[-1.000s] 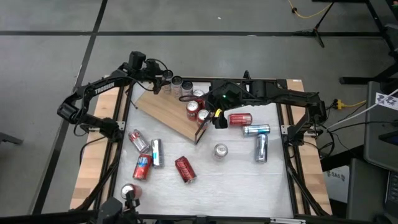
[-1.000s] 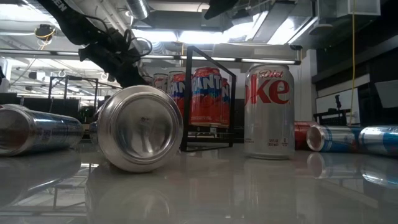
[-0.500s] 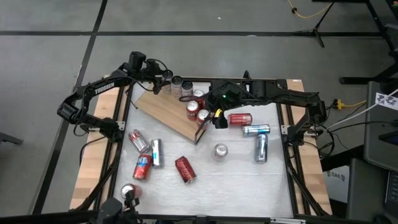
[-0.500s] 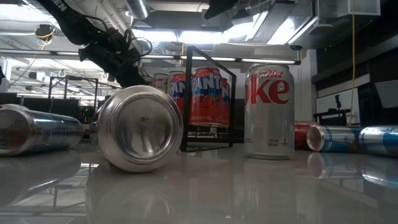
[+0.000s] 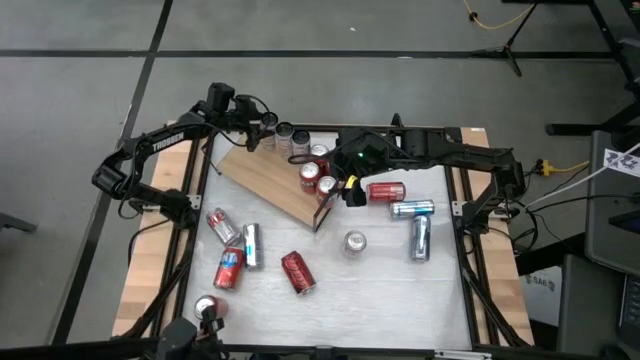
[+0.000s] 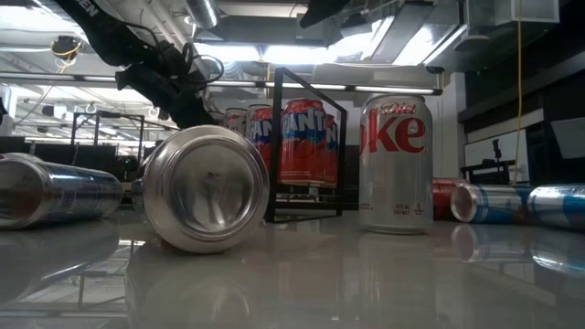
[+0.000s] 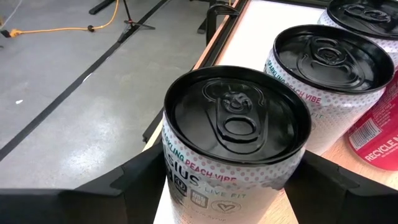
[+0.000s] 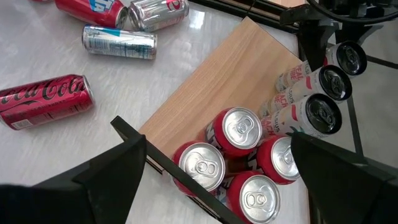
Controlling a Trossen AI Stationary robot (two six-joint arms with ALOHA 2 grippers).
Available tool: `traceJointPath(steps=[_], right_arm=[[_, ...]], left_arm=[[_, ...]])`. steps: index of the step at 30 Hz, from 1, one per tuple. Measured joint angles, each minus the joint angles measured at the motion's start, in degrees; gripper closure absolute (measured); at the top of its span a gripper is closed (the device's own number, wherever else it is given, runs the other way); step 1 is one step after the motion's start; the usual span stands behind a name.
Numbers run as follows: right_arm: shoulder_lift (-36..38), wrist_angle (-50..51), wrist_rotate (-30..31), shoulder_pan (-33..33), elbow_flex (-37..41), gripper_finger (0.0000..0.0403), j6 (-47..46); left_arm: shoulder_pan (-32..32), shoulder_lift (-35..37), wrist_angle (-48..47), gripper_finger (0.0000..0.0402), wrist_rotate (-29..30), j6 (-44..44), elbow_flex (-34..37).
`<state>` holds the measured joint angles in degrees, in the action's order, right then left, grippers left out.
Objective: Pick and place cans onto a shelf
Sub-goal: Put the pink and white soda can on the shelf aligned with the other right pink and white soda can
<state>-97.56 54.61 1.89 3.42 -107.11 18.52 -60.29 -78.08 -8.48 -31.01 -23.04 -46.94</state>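
Note:
The shelf point(image 5: 265, 175) is a wooden board lying aslant on the table, with a black frame point(image 5: 322, 212) at its near end. Several red cans point(image 8: 239, 134) stand upright on it by the frame. Three white dotted cans with black tops point(image 8: 323, 84) stand in a row along its far edge. My left gripper point(image 5: 262, 128) is open at the far-left can point(image 7: 233, 124), one finger close beside each side of it. That can stands upright on the board's edge. My right gripper point(image 8: 217, 180) hangs open above the frame end, with nothing between its fingers.
Loose cans lie on the white table: a red one point(image 5: 298, 272), a red one point(image 5: 386, 191), two blue-and-silver ones point(image 5: 412, 209) point(image 5: 420, 238), and several at the left point(image 5: 229, 268). A silver can point(image 5: 354, 242) stands upright near the middle. Wooden strips edge both sides of the table.

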Motion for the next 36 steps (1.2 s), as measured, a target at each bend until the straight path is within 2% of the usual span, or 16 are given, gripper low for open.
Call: traceJointPath(steps=[11,26,36], right_arm=[[0.0,0.0,0.0,0.0,0.0,0.0013,0.0],[0.0,0.0,0.0,0.0,0.0,0.0013,0.0],[0.0,0.0,0.0,0.0,0.0,0.0013,0.0]], left_arm=[[0.0,0.0,0.1,0.0079,0.5,-0.5,0.0],[0.8,0.3,0.6,0.0080,0.4,0.5,0.0],[1.1,6.1,0.0,0.0080,1.7,2.6,0.3]])
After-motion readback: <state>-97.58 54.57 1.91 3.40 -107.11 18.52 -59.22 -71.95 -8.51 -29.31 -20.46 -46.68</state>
